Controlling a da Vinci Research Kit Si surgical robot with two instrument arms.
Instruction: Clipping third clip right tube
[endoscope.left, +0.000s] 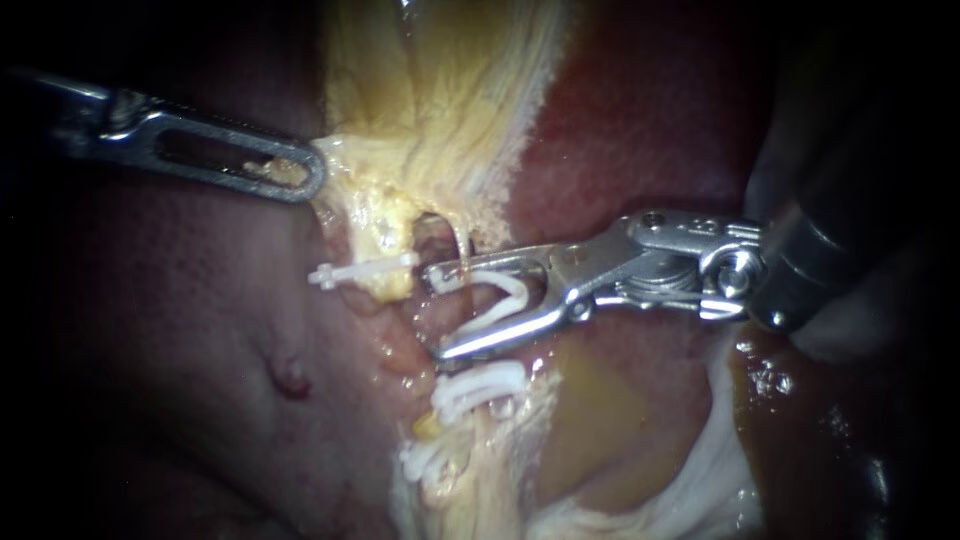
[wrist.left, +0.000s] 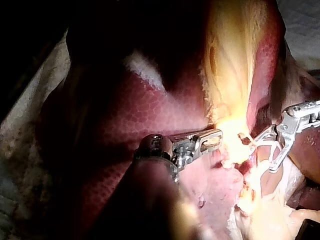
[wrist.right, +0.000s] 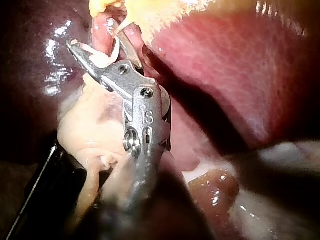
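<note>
Endoscope: left instrument (endoscope.left: 300, 178) clenched on gallbladder (endoscope.left: 440, 90); right instrument (endoscope.left: 436, 312) grips open clip (endoscope.left: 500, 300) astride right tube (endoscope.left: 462, 250) (set clips (endoscope.left: 480, 385) just below). Left wrist: same holds. Right wrist: tube between jaws; seat deep and square before closing.

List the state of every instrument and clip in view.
left instrument: shut on yellowish tissue
right instrument: open, holding loaded clip, spread wide
loaded clip: open, not latched
left clip: latched shut
two lower clips: latched shut
</note>
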